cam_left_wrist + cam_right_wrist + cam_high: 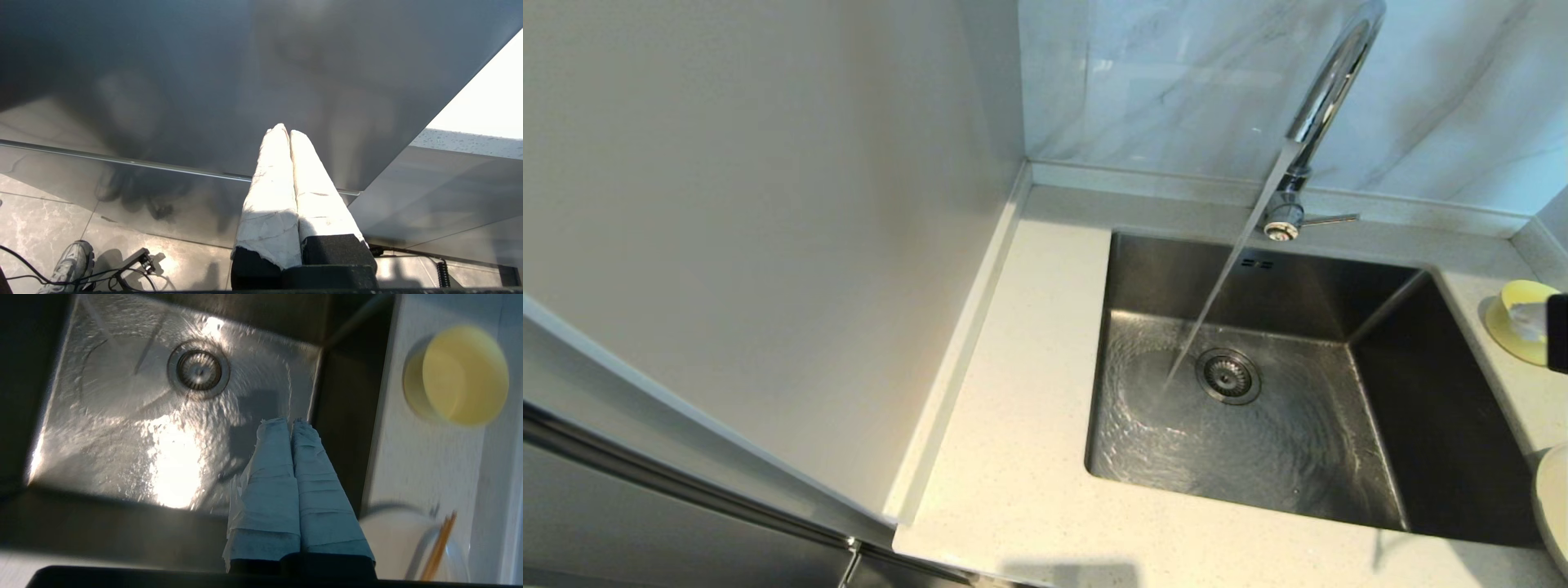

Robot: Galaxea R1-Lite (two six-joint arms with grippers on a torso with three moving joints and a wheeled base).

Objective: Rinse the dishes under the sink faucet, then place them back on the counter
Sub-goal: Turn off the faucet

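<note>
Faucet (1327, 90) running into sink (1143, 269), right claw (291, 421) closed above.

bowl (461, 375): pale yellow | sink (1298, 457): shiny grey steel | counter (1029, 343): off-white with tiny specks | faucet (1327, 90): shiny silver | chopsticks (439, 547): light brown | wall tiles (1176, 82): grey-veined marble

We note sink (1307, 408) set in tabletop (1013, 425); faucet (1327, 106) behind it; bowl (1521, 320), plate (1553, 498) on its right.
</note>
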